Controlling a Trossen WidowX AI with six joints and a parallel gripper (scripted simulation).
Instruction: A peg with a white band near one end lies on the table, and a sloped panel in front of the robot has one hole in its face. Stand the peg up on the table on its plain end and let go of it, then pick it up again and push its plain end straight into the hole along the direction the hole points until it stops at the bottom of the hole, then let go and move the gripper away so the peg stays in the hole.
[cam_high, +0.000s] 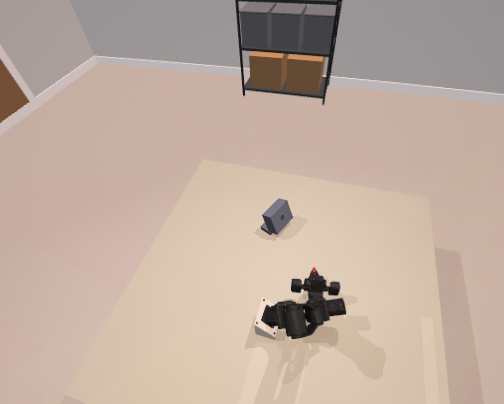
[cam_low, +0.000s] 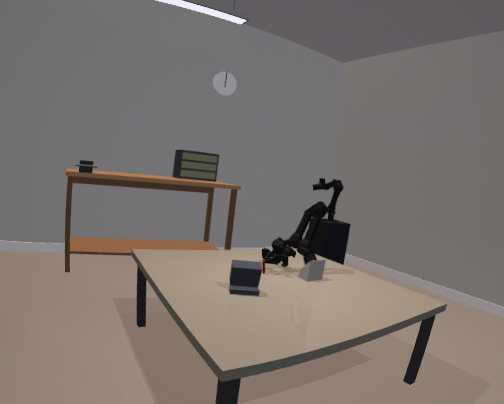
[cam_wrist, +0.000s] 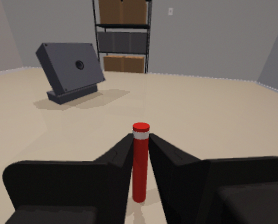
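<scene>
A red peg with a white band near its top stands upright between my gripper's fingers. My gripper is shut on the peg, low over the table, and the peg's plain end points down at or near the table top. The grey sloped panel with one round hole in its face stands ahead and to the left of the gripper, well apart from it.
The arm's base with a white mount sits behind the gripper. A black shelf rack with boxes stands at the far wall. A wooden side table stands beyond the table.
</scene>
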